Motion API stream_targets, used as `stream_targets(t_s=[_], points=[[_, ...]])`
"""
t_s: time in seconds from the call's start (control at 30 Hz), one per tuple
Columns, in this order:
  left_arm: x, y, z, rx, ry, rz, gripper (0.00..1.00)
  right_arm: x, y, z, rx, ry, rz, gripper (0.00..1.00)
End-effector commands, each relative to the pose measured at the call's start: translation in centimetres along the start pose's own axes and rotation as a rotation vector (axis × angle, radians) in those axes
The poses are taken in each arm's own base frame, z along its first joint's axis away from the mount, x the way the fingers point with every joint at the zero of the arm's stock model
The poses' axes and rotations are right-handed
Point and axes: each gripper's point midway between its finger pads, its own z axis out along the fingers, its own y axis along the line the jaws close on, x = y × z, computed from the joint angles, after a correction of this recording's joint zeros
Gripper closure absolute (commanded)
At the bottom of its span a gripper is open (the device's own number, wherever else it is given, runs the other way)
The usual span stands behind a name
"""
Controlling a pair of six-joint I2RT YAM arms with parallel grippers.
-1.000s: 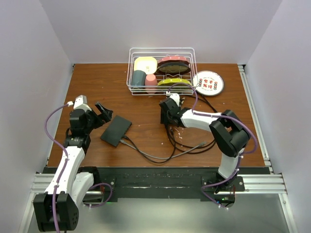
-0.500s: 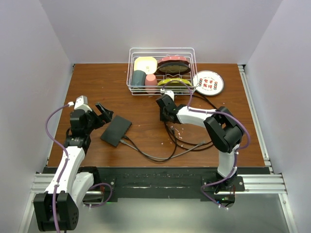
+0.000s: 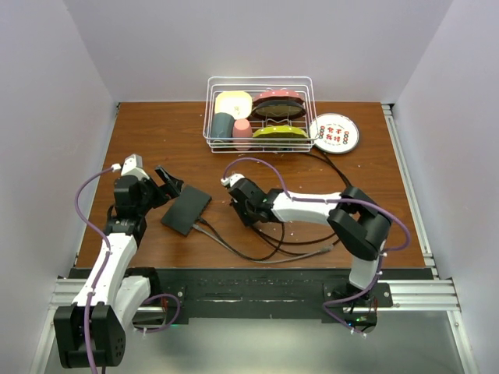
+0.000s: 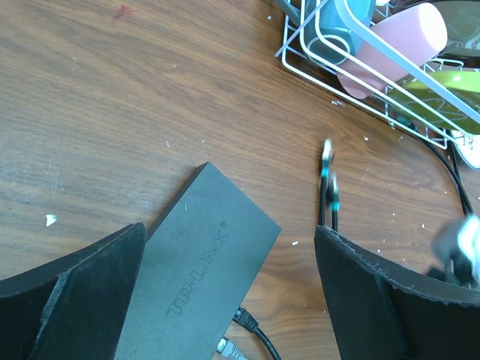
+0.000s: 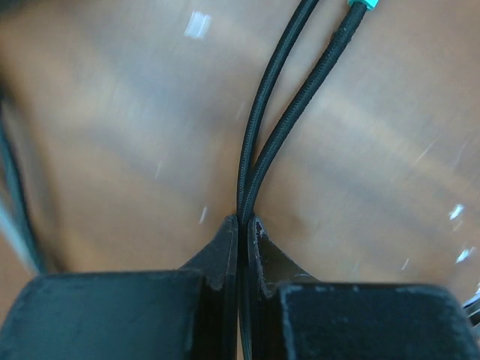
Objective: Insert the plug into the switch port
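The switch (image 3: pixel 186 210) is a flat black box lying left of the table's centre. In the left wrist view the switch (image 4: pixel 202 270) lies between the fingers. Two cables are plugged into its near edge. My left gripper (image 3: pixel 168 184) is open just left of it, and it is open above the switch in its own view (image 4: pixel 229 229). My right gripper (image 3: pixel 244 209) is shut on two thin black cables (image 5: pixel 259 150). A teal-collared plug end (image 5: pixel 358 4) sticks out ahead of it. The blurred plugs (image 4: pixel 328 157) show right of the switch.
A white wire dish rack (image 3: pixel 260 114) with cups and plates stands at the back. A round printed plate (image 3: pixel 334 132) lies to its right. Loose black cables (image 3: pixel 296 241) loop over the table between the switch and the right arm.
My right gripper has moved left and nearer, from in front of the rack towards the switch, carrying the cables along. The left arm has barely moved.
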Motion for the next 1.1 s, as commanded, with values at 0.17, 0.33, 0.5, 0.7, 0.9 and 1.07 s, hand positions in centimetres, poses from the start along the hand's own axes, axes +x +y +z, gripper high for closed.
stream_targets(t_s=[0.17, 0.33, 0.5, 0.7, 0.9, 1.07], points=[[-0.5, -1.0, 0.2, 0.046, -0.018, 0.006, 0.0, -2.0, -1.0, -6.1, -0.028, -0.082, -0.04, 0.47], [-0.3, -1.1, -0.2, 0.052, -0.013, 0.003, 0.0, -5.9, -1.1, -7.4, -0.019, -0.202, 0.011, 0.29], [-0.3, -1.2, -0.3, 0.06, -0.02, 0.003, 0.0, -6.4, -5.0, -4.6, 0.062, -0.172, 0.178, 0.31], [0.6, -0.8, 0.0, 0.061, -0.001, -0.001, 0.0, -6.3, -8.4, -2.6, 0.109, -0.169, 0.306, 0.35], [1.2, -0.5, 0.1, 0.054, 0.019, -0.002, 0.0, -6.5, -8.5, -0.2, 0.118, -0.152, 0.331, 0.39], [0.8, -0.7, 0.3, 0.068, 0.005, 0.003, 0.0, -4.9, -9.2, 2.0, 0.174, -0.094, 0.344, 0.6]])
